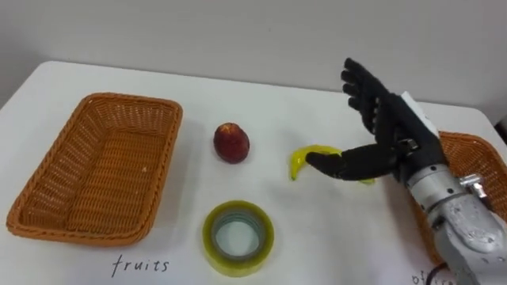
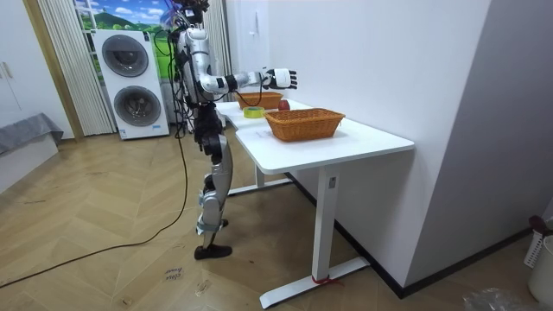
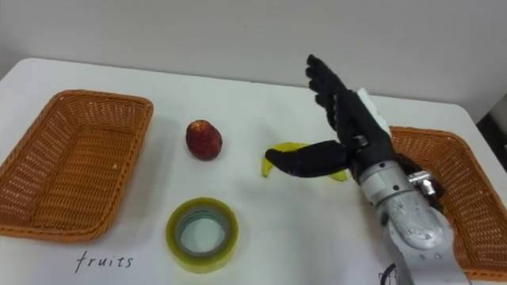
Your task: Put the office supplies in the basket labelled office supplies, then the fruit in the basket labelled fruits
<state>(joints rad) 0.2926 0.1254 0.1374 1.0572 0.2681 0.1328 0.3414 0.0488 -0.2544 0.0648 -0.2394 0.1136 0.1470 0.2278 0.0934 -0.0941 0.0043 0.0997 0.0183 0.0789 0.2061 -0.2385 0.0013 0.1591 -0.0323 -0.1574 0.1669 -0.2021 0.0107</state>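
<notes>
Right robot hand point(image 1: 394, 127), fingers spread, over curved yellow banana point(image 1: 302, 157).

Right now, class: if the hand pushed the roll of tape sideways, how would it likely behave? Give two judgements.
The roll of tape lies flat on the white table, so it would probably slide, not roll. Its thick wound ring looks stiff, so it should likely keep its shape when gripped.
</notes>
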